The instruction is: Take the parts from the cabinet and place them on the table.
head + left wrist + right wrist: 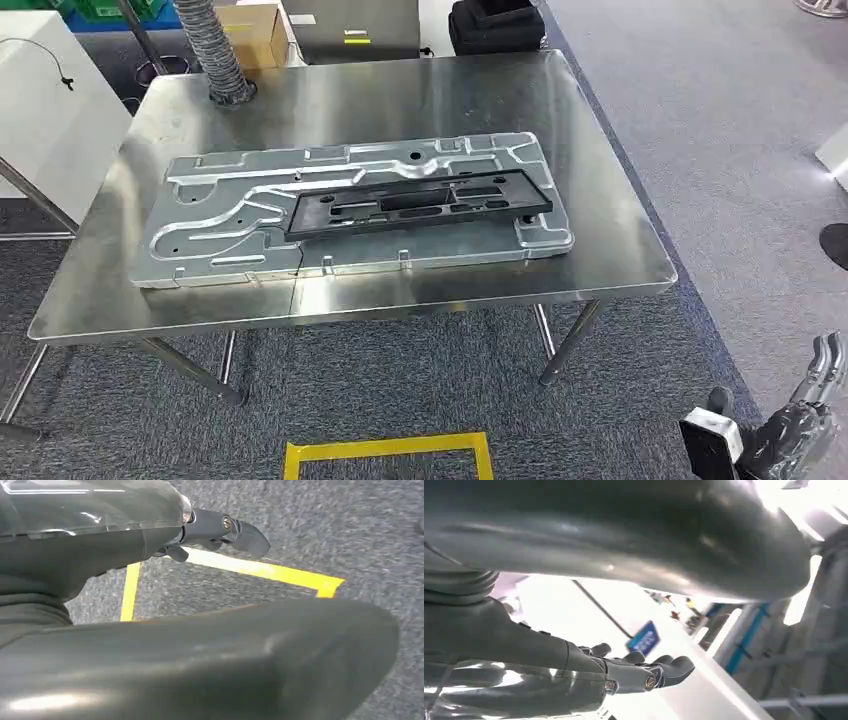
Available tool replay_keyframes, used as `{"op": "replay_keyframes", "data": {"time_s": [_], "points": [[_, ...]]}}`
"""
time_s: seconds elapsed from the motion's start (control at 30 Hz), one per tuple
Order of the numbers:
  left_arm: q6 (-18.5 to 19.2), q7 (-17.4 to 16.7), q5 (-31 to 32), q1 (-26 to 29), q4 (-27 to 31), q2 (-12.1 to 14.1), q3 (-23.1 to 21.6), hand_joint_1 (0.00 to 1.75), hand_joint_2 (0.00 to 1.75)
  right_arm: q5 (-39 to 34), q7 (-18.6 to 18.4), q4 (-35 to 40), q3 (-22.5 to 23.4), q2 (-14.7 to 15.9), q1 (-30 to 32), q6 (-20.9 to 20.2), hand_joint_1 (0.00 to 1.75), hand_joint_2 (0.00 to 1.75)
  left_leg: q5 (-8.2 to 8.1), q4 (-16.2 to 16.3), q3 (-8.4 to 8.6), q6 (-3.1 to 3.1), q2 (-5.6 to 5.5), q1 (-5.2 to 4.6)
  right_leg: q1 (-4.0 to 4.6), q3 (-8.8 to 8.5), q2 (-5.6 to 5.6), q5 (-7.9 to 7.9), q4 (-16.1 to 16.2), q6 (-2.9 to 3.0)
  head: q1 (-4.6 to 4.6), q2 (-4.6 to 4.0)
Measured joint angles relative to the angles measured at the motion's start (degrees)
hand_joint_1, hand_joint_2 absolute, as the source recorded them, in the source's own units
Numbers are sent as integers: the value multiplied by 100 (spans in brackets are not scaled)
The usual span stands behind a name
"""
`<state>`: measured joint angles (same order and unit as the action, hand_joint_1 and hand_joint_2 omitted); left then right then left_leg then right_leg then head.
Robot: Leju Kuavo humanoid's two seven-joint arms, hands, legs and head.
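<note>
Steel table (600, 240) carries silver panel (230, 200) with black part (420, 203) on top, short of near edge. Right hand (800, 420) low right, fingers apart, empty; left hand (220, 530) likewise over carpet.

Right robot hand (800, 420) cut off at frame corner; black part (420, 203) hides pt of metal panel (350, 205).
</note>
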<state>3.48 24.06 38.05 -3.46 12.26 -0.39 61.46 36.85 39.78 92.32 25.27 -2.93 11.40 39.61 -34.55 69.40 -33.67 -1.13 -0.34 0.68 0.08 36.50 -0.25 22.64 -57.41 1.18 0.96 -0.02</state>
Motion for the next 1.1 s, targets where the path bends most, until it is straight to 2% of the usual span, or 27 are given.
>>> {"op": "replay_keyframes", "data": {"time_s": [0.07,0.1,0.2,0.23,0.27,0.3,0.37,0.4,0.43,0.47,0.5,0.53,0.57,0.6,0.63,0.73,0.77,0.8,0.83,0.87,0.9,0.93,0.97,1.0,1.03,1.07,1.1], "points": [[0,4,0,-26,2,-2,0,0,0,9,4,-120,57,-39,13,11,0,0,279,-1203,842,88,0,-19,8,76,6,-107,-16,-23,0,0],[0,9,2,-46,7,-2,0,0,0,48,4,-189,81,-54,17,17,0,0,235,-1380,937,126,-1,-74,33,70,0,-145,-5,-63,0,2],[-4,46,9,-57,7,-15,24,0,0,245,13,-636,247,-133,-63,9,0,0,390,-1366,870,214,-1,-122,-30,47,0,-272,44,-176,0,0],[-11,52,35,-51,7,-20,31,0,0,273,11,-798,304,-151,-58,22,0,0,485,-1408,825,256,3,-112,-7,62,3,-346,79,-227,0,0],[-15,52,50,-60,2,-53,33,0,0,295,11,-973,372,-157,-69,28,0,0,589,-1423,750,282,22,-72,-36,116,13,-314,82,-252,-2,0],[-15,52,81,-63,4,-57,35,0,0,328,11,-1183,453,-166,-78,28,0,0,665,-1423,649,311,34,-71,-44,225,18,37,-100,-277,-2,0],[-15,52,116,-41,4,-68,57,0,0,343,11,-1574,612,-175,-112,31,0,0,803,-1422,454,341,48,-74,-69,452,18,904,-957,-341,0,0],[-18,50,127,-28,4,-79,74,0,0,352,11,-1753,677,-184,-134,31,0,0,866,-1414,364,338,55,-80,-76,518,19,1115,-1381,-358,0,0],[-20,50,136,-19,4,-87,85,0,0,448,11,-1954,743,-190,-160,33,0,0,932,-1392,278,328,60,-81,-79,523,19,1126,-1698,-371,0,0],[-22,50,144,-12,2,-94,96,0,0,576,11,-2158,825,-194,-197,33,0,0,985,-1365,174,317,63,-75,-81,423,19,980,-1765,-382,0,0],[-22,50,151,-6,4,-101,112,0,0,652,11,-2304,913,-203,-233,33,0,0,1032,-1323,72,298,66,-68,-85,212,17,759,-1612,-390,0,0],[-22,50,153,-7,2,-109,122,0,0,704,11,-2449,983,-212,-262,33,0,0,1066,-1267,-29,277,69,-58,-90,-128,16,564,-1225,-396,0,0],[-22,50,153,-13,2,-116,127,0,0,737,11,-2542,1025,-212,-291,33,0,0,1092,-1199,-109,249,70,-56,-98,-585,17,527,-641,-396,0,0],[-24,50,153,-13,4,-116,129,0,0,743,11,-2627,1064,-212,-338,33,0,0,1110,-1140,-156,222,69,-70,-98,-940,25,790,-114,-376,0,0],[-24,50,153,-15,2,-118,129,0,0,748,11,-2682,1088,-212,-376,35,0,0,1129,-1107,-174,193,76,-79,-55,-1065,45,876,112,-289,0,0],[-24,48,164,-14,4,-118,140,0,0,761,17,-2881,1176,-225,-410,41,0,0,1273,-1142,-175,82,72,-70,-40,-985,34,778,84,-157,0,0],[-18,46,183,0,2,-120,144,0,0,767,18,-3056,1230,-229,-482,41,0,0,1215,-1097,-205,48,71,-47,-71,-930,8,688,112,-89,-2,0],[0,31,236,12,2,-120,151,0,0,795,15,-3405,1319,-227,-589,41,0,0,950,-959,-280,26,67,-35,-61,-855,15,625,112,-57,0,0],[13,26,258,6,2,-125,155,0,0,853,15,-3693,1404,-214,-682,41,0,0,561,-637,-381,7,65,-33,-53,-768,10,564,111,-9,2,0],[15,26,291,-10,2,-127,162,0,0,934,9,-4093,1530,-181,-744,41,0,0,227,-224,-490,-17,65,-31,-41,-690,3,497,110,-4,0,0],[15,20,302,-17,2,-127,166,0,0,1058,-53,-4508,1653,-155,-795,41,0,0,-27,232,-589,-37,65,-30,-26,-596,-13,428,105,2,0,0],[15,6,310,-17,2,-127,168,0,0,1216,-198,-4873,1747,-122,-854,41,0,0,-97,565,-616,-44,66,-28,-15,-498,-20,354,94,1,0,0],[20,-11,347,-12,2,-133,170,0,0,1489,-421,-5332,1851,-96,-914,41,0,0,36,689,-552,-37,65,-28,-5,-390,-19,283,81,-3,0,0],[24,-22,356,-15,2,-144,170,0,0,1736,-684,-5644,1899,-87,-957,41,0,0,283,572,-379,-23,65,-28,5,-280,-19,215,64,-10,0,0],[28,-39,383,-23,2,-161,170,0,0,1957,-951,-5964,1936,-85,-1011,35,0,0,493,260,-112,-2,64,-29,15,-179,-18,152,46,-18,0,0],[35,-63,411,-39,2,-173,171,0,0,2119,-1276,-6277,1974,-85,-1074,-32,0,0,588,-206,248,31,61,-30,24,-91,-13,87,35,-28,0,0],[50,-77,433,-67,2,-188,168,0,0,2210,-1639,-6554,1995,-85,-1138,-173,0,0,463,-786,708,72,58,-36,28,-50,-9,22,19,-43,0,0]]}}
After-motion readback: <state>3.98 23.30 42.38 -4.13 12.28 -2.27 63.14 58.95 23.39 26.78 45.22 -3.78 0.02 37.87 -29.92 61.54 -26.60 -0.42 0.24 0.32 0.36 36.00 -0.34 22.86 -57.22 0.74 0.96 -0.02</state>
